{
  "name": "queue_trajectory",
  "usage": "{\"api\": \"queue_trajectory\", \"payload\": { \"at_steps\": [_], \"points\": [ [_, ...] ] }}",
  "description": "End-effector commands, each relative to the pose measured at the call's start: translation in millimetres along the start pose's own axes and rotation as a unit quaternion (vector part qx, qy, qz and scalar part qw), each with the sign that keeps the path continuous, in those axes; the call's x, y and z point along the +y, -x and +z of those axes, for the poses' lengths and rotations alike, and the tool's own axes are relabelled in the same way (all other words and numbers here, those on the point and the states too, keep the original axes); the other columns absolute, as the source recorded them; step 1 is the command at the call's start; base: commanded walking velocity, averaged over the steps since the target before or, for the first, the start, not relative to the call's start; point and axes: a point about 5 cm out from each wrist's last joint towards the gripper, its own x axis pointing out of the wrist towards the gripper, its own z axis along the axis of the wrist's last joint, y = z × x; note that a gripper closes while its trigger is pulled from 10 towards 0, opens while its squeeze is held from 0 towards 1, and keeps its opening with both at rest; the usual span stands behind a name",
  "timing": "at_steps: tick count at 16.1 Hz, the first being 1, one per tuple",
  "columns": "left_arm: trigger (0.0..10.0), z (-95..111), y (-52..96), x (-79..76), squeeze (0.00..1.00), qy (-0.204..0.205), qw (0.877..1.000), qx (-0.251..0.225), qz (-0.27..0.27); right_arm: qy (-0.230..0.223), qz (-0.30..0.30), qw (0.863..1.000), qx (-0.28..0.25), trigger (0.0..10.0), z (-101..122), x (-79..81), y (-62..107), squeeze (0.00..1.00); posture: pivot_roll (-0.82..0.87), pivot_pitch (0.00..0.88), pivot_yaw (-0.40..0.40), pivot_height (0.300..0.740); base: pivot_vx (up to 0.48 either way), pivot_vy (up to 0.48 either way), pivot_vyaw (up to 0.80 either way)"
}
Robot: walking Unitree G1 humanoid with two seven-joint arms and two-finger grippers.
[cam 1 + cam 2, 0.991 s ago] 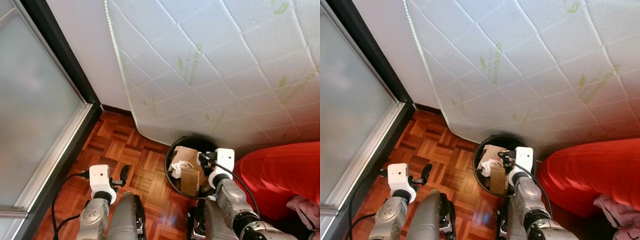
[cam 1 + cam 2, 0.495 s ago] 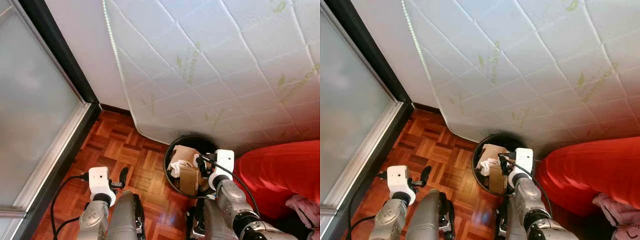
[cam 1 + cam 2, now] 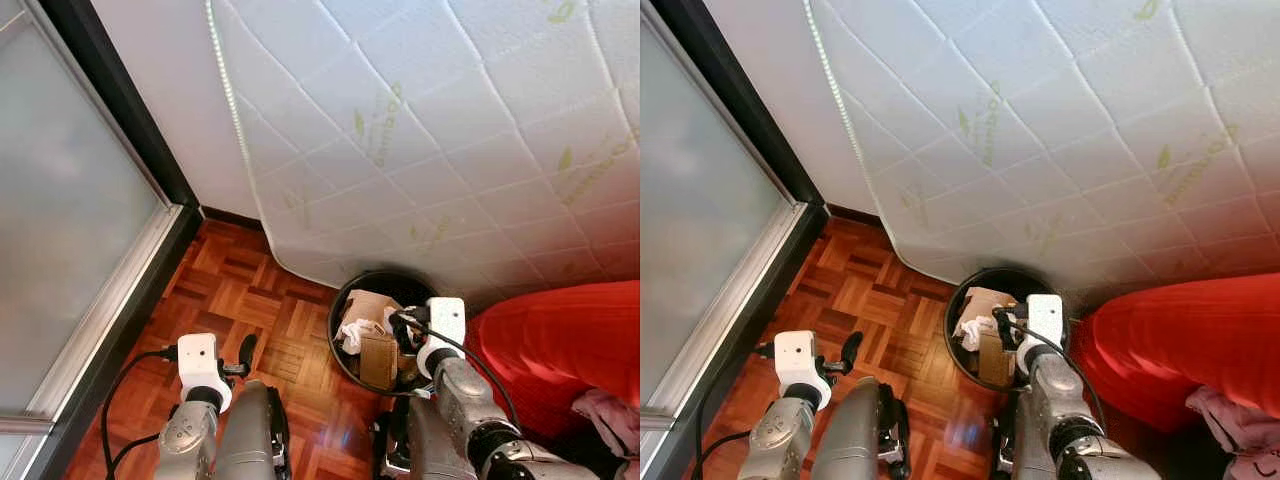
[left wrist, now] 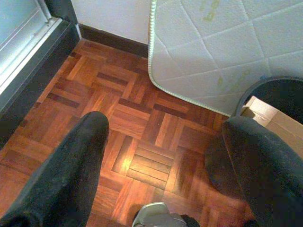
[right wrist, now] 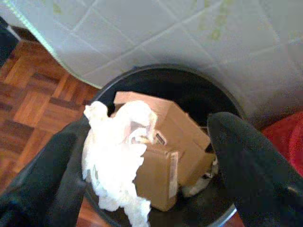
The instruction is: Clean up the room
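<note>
Head views: the right gripper (image 3: 400, 325) hangs over the black bin (image 3: 345, 300), which sits against the mattress (image 3: 450, 130) and holds cardboard boxes (image 3: 372, 322) and crumpled paper (image 3: 352, 336). Left wrist view: the left gripper (image 4: 165, 156) idles over the wood floor (image 4: 137, 118), fingers spread, empty. Right wrist view: fingers wide apart, nothing between them, so the rubbish appears deposited.

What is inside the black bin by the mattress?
The black bin holds brown cardboard boxes and crumpled white paper lying over their edge. The right gripper hangs open above it. Whatever lies under the boxes is covered.
</note>
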Motion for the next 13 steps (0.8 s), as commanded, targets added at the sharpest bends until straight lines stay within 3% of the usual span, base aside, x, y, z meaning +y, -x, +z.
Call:
{"api": "queue_trajectory", "payload": {
  "at_steps": [1, 2, 4, 5, 6, 7, 8, 9, 10, 11, 12, 13],
  "points": [
    [10.0, -8, 6.0, 2.3, 0.0, 0.005, 1.0, 0.018, 0.005, -0.084, -0.03, 0.995, 0.041, 10.0, -16, -4.3, 3.7, 0.0, 0.1, 0.322, 0.019, 0.632, 0.0, 0.0, 0.0],
    [10.0, -8, 6.0, 1.1, 0.0, 0.005, 1.0, 0.018, 0.004, -0.154, -0.057, 0.985, 0.052, 10.0, -20, -11.1, 5.0, 0.0, 0.1, 0.322, 0.02, 0.632, 0.0, 0.0, 0.0],
    [10.0, -8, 5.9, -0.1, 0.0, 0.005, 1.0, 0.017, 0.002, -0.06, -0.058, 0.996, 0.042, 10.0, -16, -16.9, 5.7, 0.0, 0.1, 0.322, 0.02, 0.632, 0.0, 0.0, 0.0],
    [10.0, -8, 5.9, -0.1, 0.0, 0.005, 1.0, 0.017, 0.002, -0.049, -0.054, 0.997, 0.038, 10.0, -15, -16.3, 5.5, 0.0, 0.1, 0.321, 0.019, 0.632, 0.0, 0.0, 0.0],
    [10.0, -8, 5.9, 0.0, 0.0, 0.004, 1.0, 0.017, 0.003, -0.158, -0.074, 0.983, 0.048, 10.0, -19, -19.3, 6.1, 0.0, 0.1, 0.321, 0.018, 0.632, 0.0, 0.0, 0.0],
    [10.0, -8, 5.9, 0.2, 0.0, 0.004, 1.0, 0.018, 0.003, -0.22, -0.092, 0.969, 0.062, 10.0, -23, -22.7, 7.2, 0.0, 0.1, 0.32, 0.019, 0.632, 0.0, 0.0, 0.0],
    [10.0, -8, 6.1, -0.4, 0.0, 0.004, 1.0, 0.017, 0.003, -0.041, -0.063, 0.996, 0.038, 10.0, -13, -20.6, 5.3, 0.0, 0.11, 0.319, 0.019, 0.632, 0.0, 0.0, 0.0],
    [10.0, -8, 6.1, -0.3, 0.0, 0.004, 1.0, 0.018, 0.003, 0.027, -0.037, 0.999, 0.028, 10.0, -10, -14.2, 4.4, 0.0, 0.1, 0.319, 0.02, 0.632, 0.0, 0.0, 0.0],
    [10.0, -8, 6.2, -0.5, 0.0, 0.004, 1.0, 0.018, 0.002, -0.05, -0.032, 0.998, 0.033, 10.0, -13, -11.3, 4.3, 0.0, 0.1, 0.319, 0.018, 0.632, 0.0, 0.0, 0.0],
    [10.0, -8, 6.3, -0.6, 0.0, 0.004, 1.0, 0.018, 0.003, -0.198, -0.065, 0.976, 0.062, 10.0, -22, -16.0, 5.9, 0.0, 0.1, 0.319, 0.018, 0.632, 0.0, 0.0, 0.0],
    [10.0, -8, 6.4, -0.7, 0.0, 0.005, 1.0, 0.018, 0.003, -0.195, -0.077, 0.975, 0.075, 10.0, -25, -20.2, 7.4, 0.0, 0.1, 0.318, 0.017, 0.632, 0.0, 0.0, 0.0],
    [10.0, -8, 6.4, -1.0, 0.0, 0.004, 1.0, 0.018, 0.003, -0.145, -0.066, 0.985, 0.064, 10.0, -22, -21.4, 7.2, 0.0, 0.11, 0.318, 0.017, 0.632, 0.0, 0.0, 0.0]
  ]
}}
